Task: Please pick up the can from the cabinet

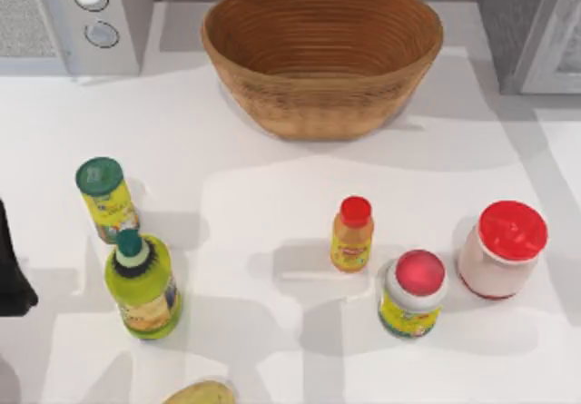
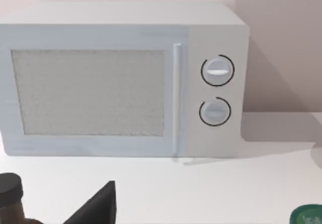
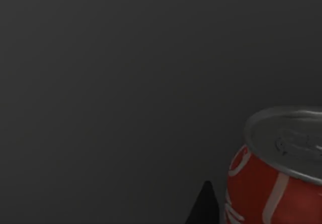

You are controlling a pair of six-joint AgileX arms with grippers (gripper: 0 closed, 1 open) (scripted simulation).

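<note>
Right wrist view looks into a dark grey interior, with the red can (image 3: pixel 274 173) upright at the lower right of the frame, silver lid up; a dark fingertip (image 3: pixel 203 206) of the right gripper shows just beside it, and whether its fingers are spread or closed cannot be told. In the top view the cabinet (image 1: pixel 531 27) fills the upper right corner, the wicker basket (image 1: pixel 322 54) sits top centre, and the left arm (image 1: pixel 14 268) rests at the left edge.

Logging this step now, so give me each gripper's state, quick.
Left gripper: at the top view's left edge near the microwave; state cannot be told.
Right gripper: close beside the red can against a dark grey wall; state cannot be told.
</note>
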